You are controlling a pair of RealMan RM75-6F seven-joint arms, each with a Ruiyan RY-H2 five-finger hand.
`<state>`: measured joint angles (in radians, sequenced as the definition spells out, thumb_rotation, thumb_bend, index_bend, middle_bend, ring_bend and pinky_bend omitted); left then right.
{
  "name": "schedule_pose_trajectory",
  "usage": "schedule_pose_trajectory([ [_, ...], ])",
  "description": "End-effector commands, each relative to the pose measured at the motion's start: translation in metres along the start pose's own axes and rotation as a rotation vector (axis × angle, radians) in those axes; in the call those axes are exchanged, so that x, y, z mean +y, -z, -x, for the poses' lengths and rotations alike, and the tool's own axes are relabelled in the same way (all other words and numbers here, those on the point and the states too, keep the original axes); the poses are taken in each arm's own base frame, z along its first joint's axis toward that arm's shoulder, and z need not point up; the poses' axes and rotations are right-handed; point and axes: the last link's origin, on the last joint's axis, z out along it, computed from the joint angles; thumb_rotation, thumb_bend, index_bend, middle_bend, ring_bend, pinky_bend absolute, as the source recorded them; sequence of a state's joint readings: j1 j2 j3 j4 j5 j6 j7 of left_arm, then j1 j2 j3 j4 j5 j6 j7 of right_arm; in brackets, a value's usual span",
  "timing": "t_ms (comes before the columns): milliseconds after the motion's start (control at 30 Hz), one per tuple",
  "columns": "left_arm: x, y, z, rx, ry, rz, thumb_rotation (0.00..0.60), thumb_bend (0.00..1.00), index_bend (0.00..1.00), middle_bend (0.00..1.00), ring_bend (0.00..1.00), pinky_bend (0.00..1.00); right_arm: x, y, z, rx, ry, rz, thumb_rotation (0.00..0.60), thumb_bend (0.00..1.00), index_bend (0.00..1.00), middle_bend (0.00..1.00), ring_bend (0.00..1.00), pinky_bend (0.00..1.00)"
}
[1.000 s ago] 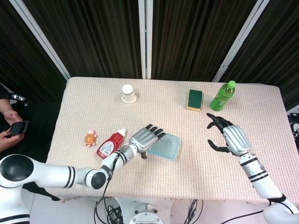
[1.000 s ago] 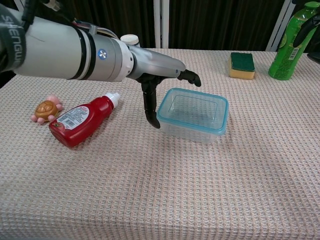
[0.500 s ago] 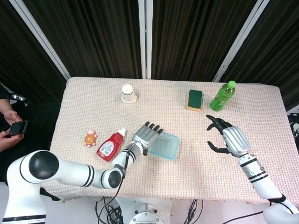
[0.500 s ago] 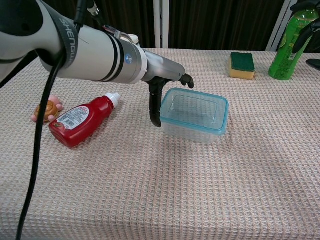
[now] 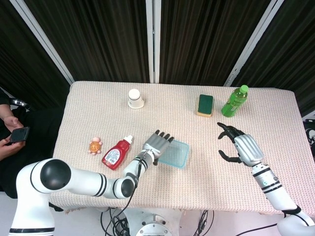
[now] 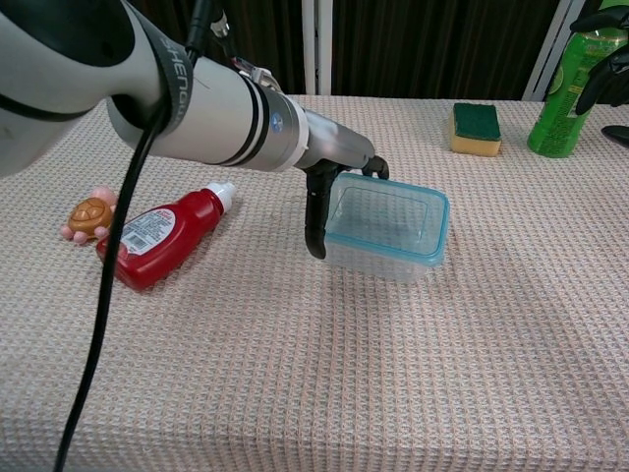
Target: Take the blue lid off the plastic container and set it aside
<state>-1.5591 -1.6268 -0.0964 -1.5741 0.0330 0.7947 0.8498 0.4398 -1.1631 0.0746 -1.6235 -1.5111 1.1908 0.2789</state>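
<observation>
The table (image 5: 98,105) carries the plastic container (image 6: 385,229) near its middle with the blue lid (image 6: 432,209) on it, and the left hand (image 5: 156,144) rests its fingers over the container's left edge, thumb down its side, gripping nothing. The right hand (image 5: 239,147) hovers well to the right, fingers spread and empty. Just left of the left hand lies a red ketchup bottle (image 6: 162,236) with a small toy turtle (image 6: 86,216) beyond it; a green bottle (image 5: 235,101), a sponge (image 5: 205,104) and a white cup (image 5: 135,98) stand near the far edge.

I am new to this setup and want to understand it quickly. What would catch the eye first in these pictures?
The left robot hand at the near-left corner of the clear plastic container, with its blue lid on, draws the eye first at the table's middle. A red sauce bottle lies on its side to the left, and a green drink bottle stands at the far right near the open right robot hand.
</observation>
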Motion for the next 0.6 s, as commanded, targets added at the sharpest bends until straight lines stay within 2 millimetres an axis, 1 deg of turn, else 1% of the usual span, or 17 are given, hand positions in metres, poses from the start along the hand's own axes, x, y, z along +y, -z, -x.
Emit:
schedule_pose_trajectory([
  [33, 0.001, -0.002, -0.001, -0.005, 0.008, 0.000, 0.600, 0.00, 0.00, 0.00, 0.00, 0.07, -0.001, 0.001, 0.002, -0.006, -0.001, -0.005, 0.600, 0.28, 0.00, 0.36, 0.16, 0.29],
  [100, 0.000, -0.004, -0.002, 0.004, 0.013, -0.008, 0.600, 0.00, 0.02, 0.04, 0.01, 0.11, -0.004, 0.002, 0.005, -0.015, -0.003, -0.020, 0.600, 0.28, 0.00, 0.37, 0.17, 0.30],
  [200, -0.004, -0.006, -0.002, 0.022, 0.025, -0.029, 0.600, 0.00, 0.13, 0.19, 0.14, 0.20, -0.014, 0.005, 0.018, -0.073, -0.008, -0.081, 0.600, 0.29, 0.04, 0.39, 0.20, 0.35],
  [233, -0.005, -0.006, -0.002, 0.024, 0.029, -0.035, 0.600, 0.00, 0.15, 0.22, 0.17, 0.22, -0.017, 0.006, 0.023, -0.093, -0.007, -0.104, 0.600, 0.29, 0.08, 0.39, 0.22, 0.37],
  [267, -0.007, -0.006, -0.002, 0.028, 0.033, -0.043, 0.600, 0.00, 0.16, 0.24, 0.19, 0.24, -0.022, 0.006, 0.027, -0.110, -0.006, -0.130, 0.600, 0.29, 0.10, 0.39, 0.22, 0.38],
  [333, -0.011, -0.006, -0.002, 0.038, 0.035, -0.063, 0.600, 0.00, 0.17, 0.25, 0.19, 0.26, -0.030, 0.005, 0.037, -0.135, 0.001, -0.183, 0.600, 0.29, 0.16, 0.40, 0.23, 0.38],
  [433, -0.017, -0.006, -0.001, 0.044, 0.034, -0.104, 0.600, 0.00, 0.17, 0.26, 0.20, 0.28, -0.043, -0.003, 0.057, -0.147, 0.039, -0.251, 0.600, 0.29, 0.21, 0.40, 0.23, 0.39],
  [500, -0.019, -0.005, 0.000, 0.042, 0.042, -0.126, 0.600, 0.00, 0.17, 0.26, 0.20, 0.28, -0.047, -0.010, 0.067, -0.142, 0.084, -0.265, 0.600, 0.26, 0.22, 0.39, 0.23, 0.39],
  [600, -0.024, -0.005, 0.000, 0.038, 0.055, -0.162, 0.600, 0.00, 0.17, 0.26, 0.20, 0.28, -0.055, -0.022, 0.083, -0.115, 0.149, -0.284, 0.600, 0.19, 0.23, 0.37, 0.23, 0.37],
])
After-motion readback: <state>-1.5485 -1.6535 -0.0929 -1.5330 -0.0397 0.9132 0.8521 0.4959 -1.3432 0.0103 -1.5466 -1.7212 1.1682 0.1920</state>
